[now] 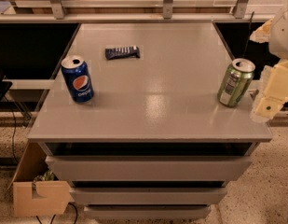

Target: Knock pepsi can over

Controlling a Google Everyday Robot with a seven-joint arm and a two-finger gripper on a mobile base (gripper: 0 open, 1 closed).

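The pepsi can (77, 79) stands upright on the grey table (148, 106), well apart from the gripper (268, 105), at the table's opposite side. A green can (235, 82) stands just beside the gripper. The cream arm (283, 36) hangs down at the table's right edge, partly cut off. The gripper is released.

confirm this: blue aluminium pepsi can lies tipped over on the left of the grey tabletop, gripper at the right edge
Not tipped over: the camera view shows the blue aluminium pepsi can standing upright on the left of the grey tabletop, gripper at the right edge.
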